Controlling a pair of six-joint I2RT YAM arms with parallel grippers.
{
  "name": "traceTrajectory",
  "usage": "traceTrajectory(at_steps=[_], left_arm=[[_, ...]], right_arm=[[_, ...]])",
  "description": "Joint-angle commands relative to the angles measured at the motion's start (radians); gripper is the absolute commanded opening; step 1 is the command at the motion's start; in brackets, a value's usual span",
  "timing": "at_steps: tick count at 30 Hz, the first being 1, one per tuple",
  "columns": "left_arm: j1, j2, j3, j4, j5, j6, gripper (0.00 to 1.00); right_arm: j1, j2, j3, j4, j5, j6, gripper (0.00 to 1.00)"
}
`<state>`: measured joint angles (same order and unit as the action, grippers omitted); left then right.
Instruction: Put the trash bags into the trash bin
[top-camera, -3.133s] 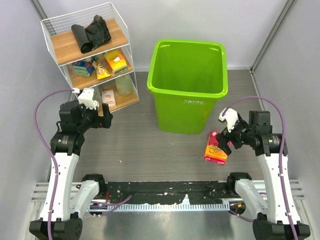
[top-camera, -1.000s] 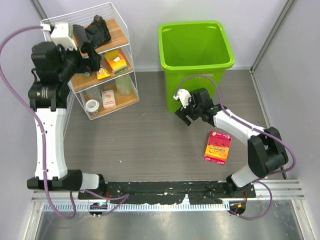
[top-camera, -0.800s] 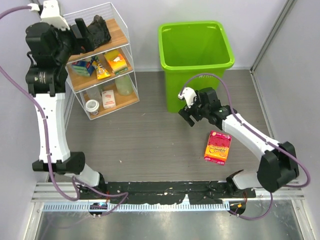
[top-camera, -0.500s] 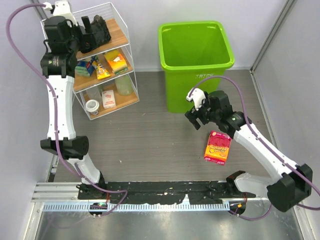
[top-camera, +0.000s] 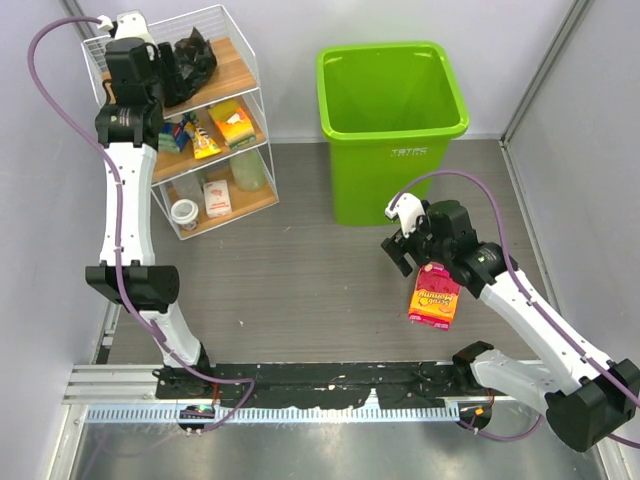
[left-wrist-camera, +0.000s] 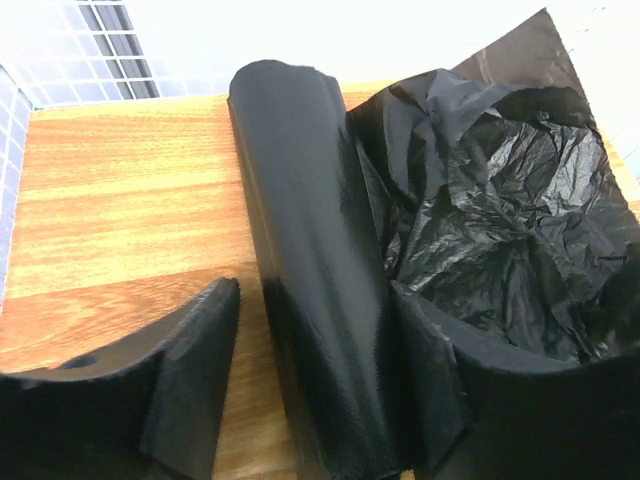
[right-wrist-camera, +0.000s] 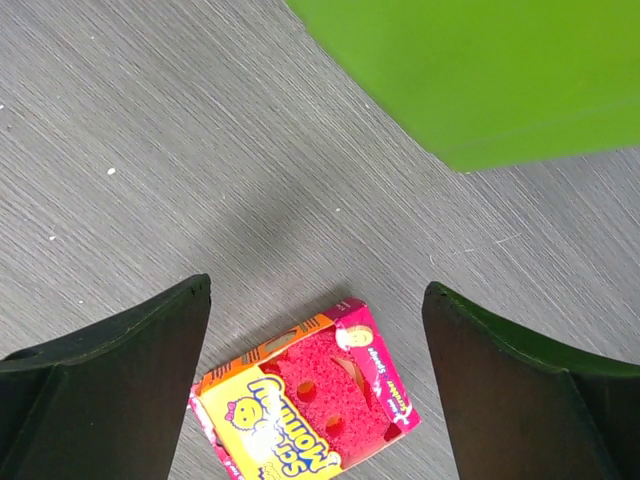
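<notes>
The crinkled glossy black trash bag (top-camera: 192, 55) lies on the top wooden shelf of the wire rack; in the left wrist view it (left-wrist-camera: 500, 210) sits right of a tightly rolled black cylinder (left-wrist-camera: 305, 200). My left gripper (top-camera: 163, 72) (left-wrist-camera: 312, 290) is open, its fingers astride the roll: the right finger (left-wrist-camera: 430, 370) touches it and the left finger (left-wrist-camera: 190, 380) stands a little off. The lime-green trash bin (top-camera: 392, 128) stands upright on the floor at the back. My right gripper (top-camera: 405, 250) (right-wrist-camera: 315, 290) is open and empty, low over the floor in front of the bin (right-wrist-camera: 480, 70).
The white wire rack (top-camera: 215, 20) has three wooden shelves (left-wrist-camera: 120, 200); the lower two hold small boxes and jars. A pink and yellow sponge pack (top-camera: 435, 296) (right-wrist-camera: 310, 400) lies on the floor below my right gripper. Grey walls close both sides.
My left arm has reached up and forward to the top shelf, bringing its open gripper over the black roll. My right arm has drawn back from the bin's front to above the sponge pack.
</notes>
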<state>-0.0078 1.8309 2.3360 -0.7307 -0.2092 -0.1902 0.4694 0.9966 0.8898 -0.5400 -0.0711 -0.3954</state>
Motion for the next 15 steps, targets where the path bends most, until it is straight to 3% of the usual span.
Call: traceTrajectory(at_steps=[1, 6, 11, 15], left_arm=[[0.003, -0.076, -0.073, 0.030, 0.060, -0.023, 0.58], [0.003, -0.125, -0.150, 0.080, 0.134, -0.034, 0.34], [0.003, -0.180, -0.202, 0.126, 0.270, -0.080, 0.02], [0.003, -0.281, -0.341, 0.177, 0.444, -0.172, 0.00]], right_arm=[[0.002, -0.029, 0.008, 0.011, 0.030, 0.013, 0.91], [0.002, -0.016, 0.024, 0.003, 0.036, 0.010, 0.91], [0.000, 0.003, 0.083, -0.024, 0.025, 0.026, 0.91], [0.002, 0.017, 0.141, -0.064, -0.024, 0.056, 0.91]])
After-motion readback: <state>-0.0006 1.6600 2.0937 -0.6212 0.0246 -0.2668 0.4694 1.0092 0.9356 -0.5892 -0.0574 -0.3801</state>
